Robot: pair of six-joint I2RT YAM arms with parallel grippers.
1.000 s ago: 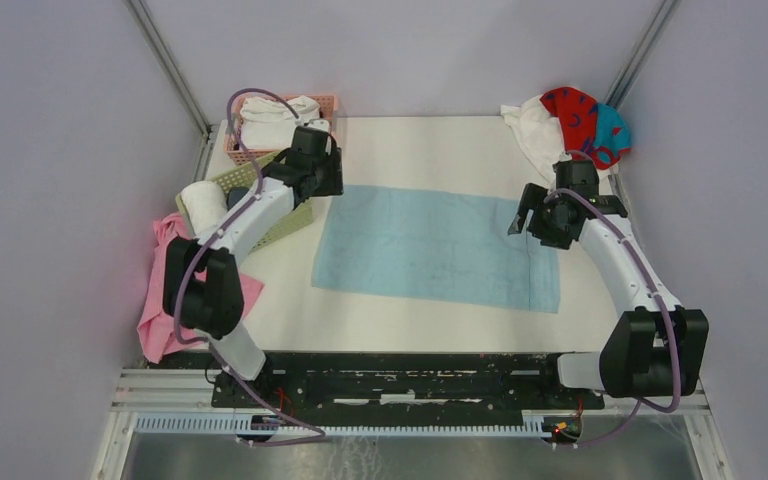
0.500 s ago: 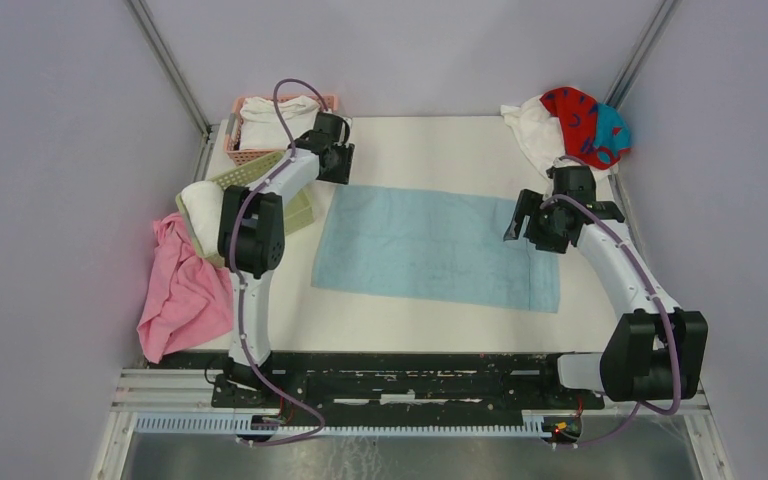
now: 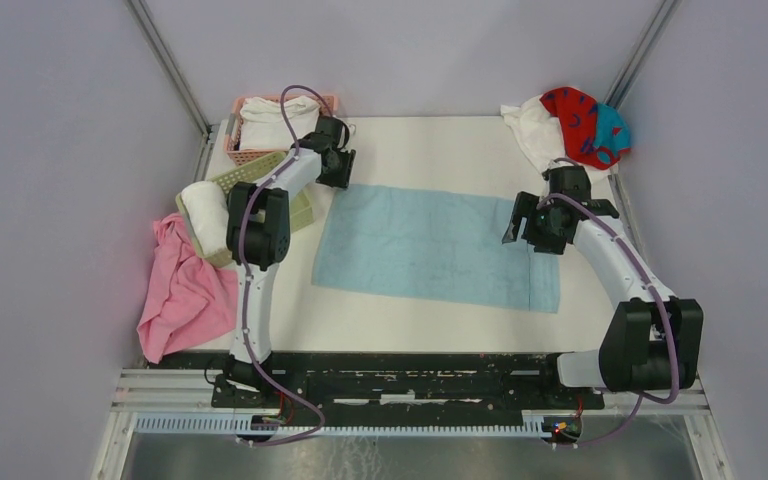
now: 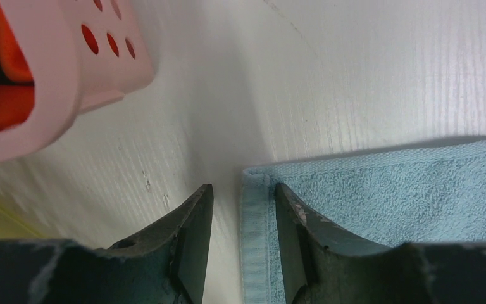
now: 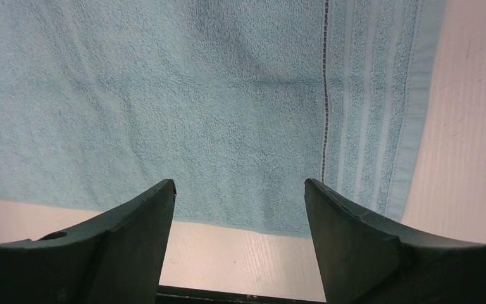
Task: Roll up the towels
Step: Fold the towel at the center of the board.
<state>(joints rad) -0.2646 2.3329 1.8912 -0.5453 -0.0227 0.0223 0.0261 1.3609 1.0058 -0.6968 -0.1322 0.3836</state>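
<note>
The light blue towel (image 3: 435,245) lies spread flat mid-table. My left gripper (image 3: 338,166) is down at its far left corner. In the left wrist view the jaws (image 4: 240,190) stand narrowly apart and straddle the towel's hem (image 4: 253,228) without clamping it. My right gripper (image 3: 520,220) hovers open over the towel's far right corner. The right wrist view (image 5: 239,183) shows the towel (image 5: 196,95) and its striped end below. The white towel (image 3: 530,130) and the red towel with teal marks (image 3: 580,118) lie heaped at the back right corner.
A pink basket (image 3: 245,152) holding rolled white cloths (image 3: 270,115) stands at the back left, close to my left gripper (image 4: 69,57). A green basket (image 3: 300,212) holds a white roll (image 3: 200,205). A plain pink cloth (image 3: 185,290) hangs at the left edge.
My left arm has stretched out and brought its gripper down to the towel's far left corner. My right gripper has stayed nearly still over the towel's right end.
</note>
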